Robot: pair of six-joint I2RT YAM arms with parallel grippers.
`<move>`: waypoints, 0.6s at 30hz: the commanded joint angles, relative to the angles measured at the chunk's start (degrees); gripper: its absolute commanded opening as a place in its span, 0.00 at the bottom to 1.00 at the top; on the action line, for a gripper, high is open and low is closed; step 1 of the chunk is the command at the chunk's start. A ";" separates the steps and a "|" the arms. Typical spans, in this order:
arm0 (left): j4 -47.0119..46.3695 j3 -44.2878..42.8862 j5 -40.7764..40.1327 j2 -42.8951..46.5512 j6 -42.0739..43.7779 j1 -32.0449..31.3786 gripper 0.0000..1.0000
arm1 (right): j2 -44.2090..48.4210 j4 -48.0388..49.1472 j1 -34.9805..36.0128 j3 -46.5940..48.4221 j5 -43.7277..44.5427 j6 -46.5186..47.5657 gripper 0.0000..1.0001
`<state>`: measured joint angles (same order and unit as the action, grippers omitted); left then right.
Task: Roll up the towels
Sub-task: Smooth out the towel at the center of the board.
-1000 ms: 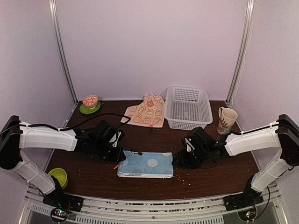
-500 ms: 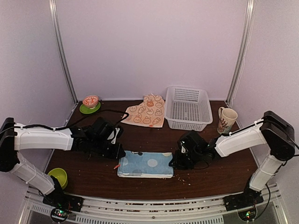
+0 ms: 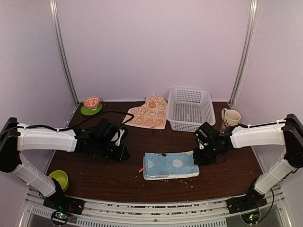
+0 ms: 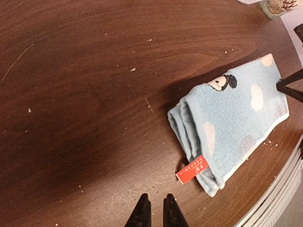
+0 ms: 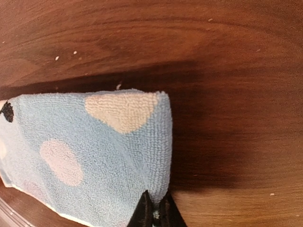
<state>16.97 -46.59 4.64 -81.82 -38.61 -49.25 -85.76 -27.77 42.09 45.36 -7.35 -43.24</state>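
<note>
The light blue towel (image 3: 170, 165) lies folded flat on the table, right of centre, with a red tag at its left end (image 4: 192, 169). My right gripper (image 3: 200, 158) is shut on the towel's right edge (image 5: 154, 156), its fingertips (image 5: 155, 213) pinching the cloth. My left gripper (image 3: 122, 155) is slightly open and empty, low over the bare wood left of the towel; its tips (image 4: 155, 208) stand a little short of the red tag. The cream towel with orange rabbit prints (image 3: 148, 112) lies spread at the back centre.
A white basket (image 3: 190, 109) stands at the back right with a printed mug (image 3: 229, 121) beside it. A small bowl on a green saucer (image 3: 91, 106) sits back left. A green cup (image 3: 59, 178) is at the front left. Crumbs dot the wood.
My right gripper has pulled the blue towel to the right by its right edge. The left gripper stayed near its place, so the towel's left end is now away from it.
</note>
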 commanded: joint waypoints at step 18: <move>-1.69 -20.78 7.15 -21.52 4.42 -4.00 0.11 | 12.54 20.20 -3.15 -17.62 -6.01 -10.72 0.50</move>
<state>14.55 -66.06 10.74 -100.40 -34.85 -52.97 -73.82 -19.51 39.18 30.98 -9.80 -48.66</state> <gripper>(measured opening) 0.108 0.503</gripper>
